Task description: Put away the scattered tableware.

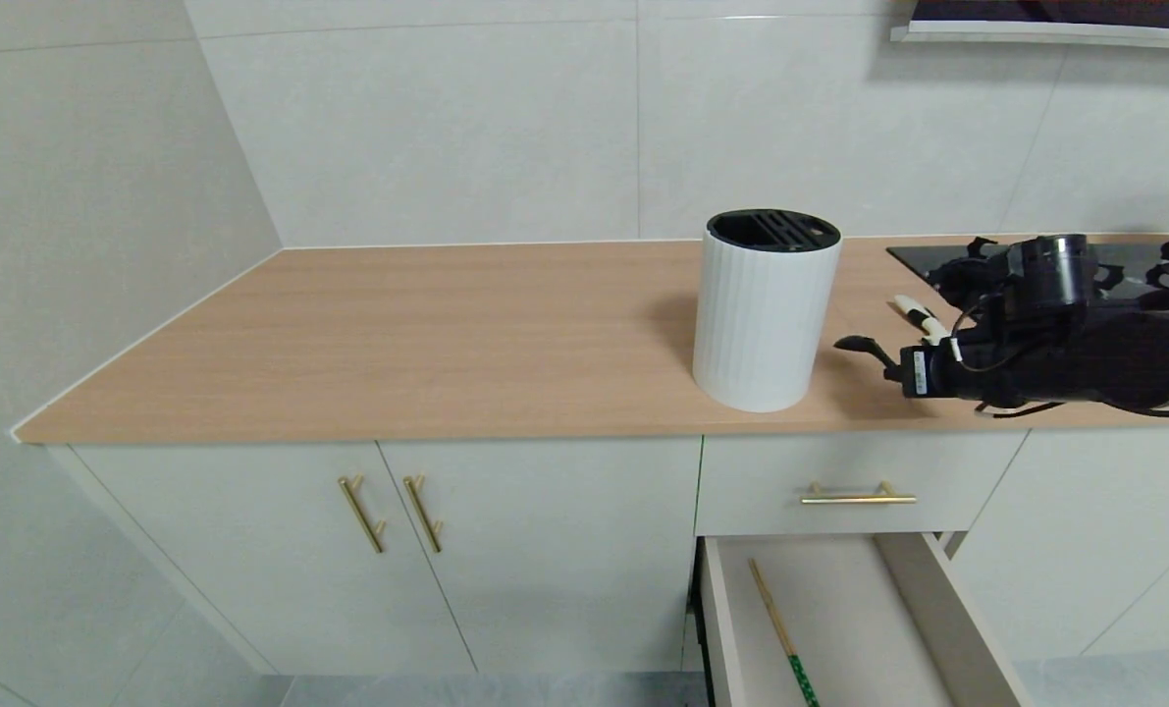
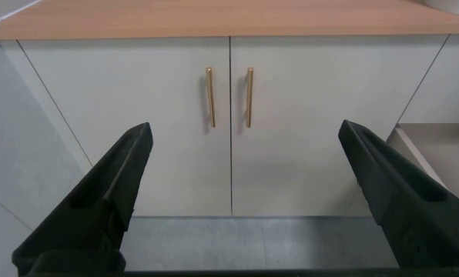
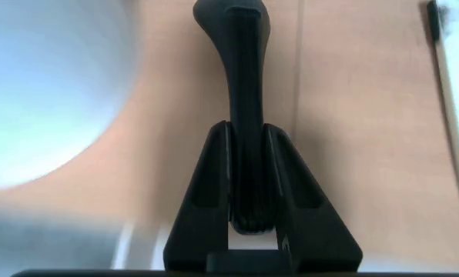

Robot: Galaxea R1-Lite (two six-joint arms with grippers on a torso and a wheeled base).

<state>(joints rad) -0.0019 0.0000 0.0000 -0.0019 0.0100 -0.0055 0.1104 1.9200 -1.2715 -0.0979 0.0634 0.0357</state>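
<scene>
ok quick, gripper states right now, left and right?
Left gripper: open, holding nothing.
Right gripper: closed on a black handle; what is at its other end cannot be told.

One holder (image 1: 763, 324), one chopstick (image 1: 780, 628), one black utensil (image 1: 857, 346), one white utensil (image 1: 918, 316), three handles (image 1: 857, 498)

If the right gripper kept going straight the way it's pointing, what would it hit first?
Probably the wooden countertop, struck by the black handle the right gripper holds; depth is unclear.
</scene>
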